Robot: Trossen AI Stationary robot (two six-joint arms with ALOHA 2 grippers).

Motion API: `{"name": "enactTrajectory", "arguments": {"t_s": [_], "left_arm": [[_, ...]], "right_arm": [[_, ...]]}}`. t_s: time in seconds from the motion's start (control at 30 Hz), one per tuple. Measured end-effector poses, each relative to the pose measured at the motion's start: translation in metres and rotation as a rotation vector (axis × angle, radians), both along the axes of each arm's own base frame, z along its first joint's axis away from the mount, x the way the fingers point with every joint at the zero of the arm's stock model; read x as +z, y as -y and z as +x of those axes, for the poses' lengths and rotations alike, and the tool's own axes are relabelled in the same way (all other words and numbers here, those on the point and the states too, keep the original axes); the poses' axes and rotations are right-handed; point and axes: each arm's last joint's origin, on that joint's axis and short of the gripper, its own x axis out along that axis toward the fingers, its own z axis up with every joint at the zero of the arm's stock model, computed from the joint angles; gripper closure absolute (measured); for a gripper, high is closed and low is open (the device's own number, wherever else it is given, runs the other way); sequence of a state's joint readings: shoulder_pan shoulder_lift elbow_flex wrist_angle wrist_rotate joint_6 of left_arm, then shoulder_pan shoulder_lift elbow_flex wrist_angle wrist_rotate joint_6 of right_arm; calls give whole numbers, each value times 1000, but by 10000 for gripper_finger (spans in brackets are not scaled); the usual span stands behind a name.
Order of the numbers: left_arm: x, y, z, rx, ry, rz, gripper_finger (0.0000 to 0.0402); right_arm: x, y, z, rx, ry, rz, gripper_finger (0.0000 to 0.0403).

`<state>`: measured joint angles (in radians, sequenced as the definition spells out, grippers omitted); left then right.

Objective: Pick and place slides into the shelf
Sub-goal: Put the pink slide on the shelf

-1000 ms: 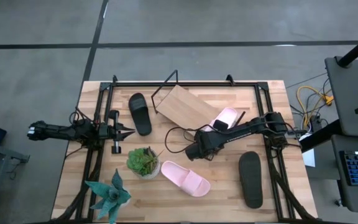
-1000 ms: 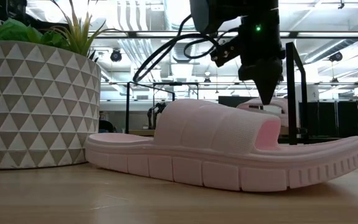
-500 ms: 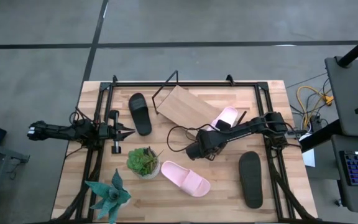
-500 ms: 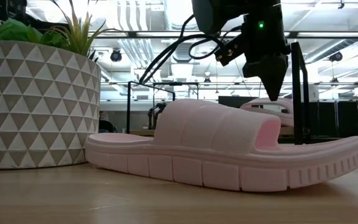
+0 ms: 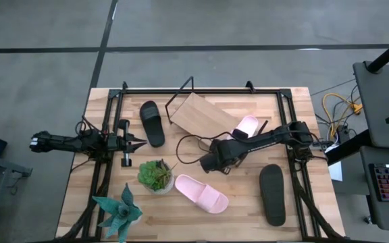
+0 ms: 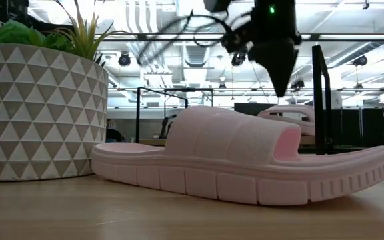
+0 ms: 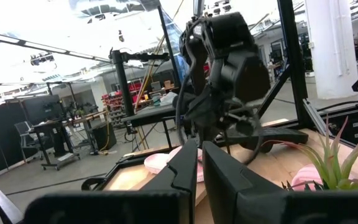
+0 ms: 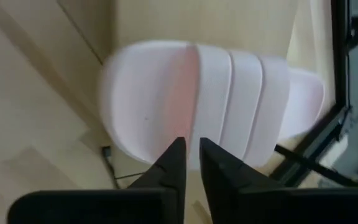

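Pink slide (image 5: 244, 125) rests against the shelf (image 5: 201, 116); three others wait nearby. My right gripper (image 5: 209, 162) beside the shelf looks nearly together, holding nothing.

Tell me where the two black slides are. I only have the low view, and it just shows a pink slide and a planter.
Observer: One black slide lies just left of the shelf. The other black slide lies on the table's right side, apart from the shelf.
Operator: Which arm is hanging above the pink slide?
Observer: The right one. The right hand is over the pink slide against the shelf, holding nothing.
Operator: And the left arm?
Observer: The left hand waits shut at the table's left side, beside the first black slide.
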<state>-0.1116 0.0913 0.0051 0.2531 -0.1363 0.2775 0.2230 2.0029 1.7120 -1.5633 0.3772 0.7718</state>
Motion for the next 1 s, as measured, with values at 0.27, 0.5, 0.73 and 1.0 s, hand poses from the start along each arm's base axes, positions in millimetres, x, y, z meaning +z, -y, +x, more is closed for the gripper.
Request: {"name": "enactTrajectory", "arguments": {"t_s": [0.27,0.5,0.73,1.0], "left_arm": [[0,0,0,0,0,0,391],[0,0,0,0,0,0,391],[0,0,0,0,0,0,391],[0,0,0,0,1,0,391]], "right_arm": [[46,-19,12,150,189,-114,317],[101,-80,-11,388,493,-532,313],[120,-130,-64,498,719,-626,331],[91,-166,-95,606,753,-603,337]]}}
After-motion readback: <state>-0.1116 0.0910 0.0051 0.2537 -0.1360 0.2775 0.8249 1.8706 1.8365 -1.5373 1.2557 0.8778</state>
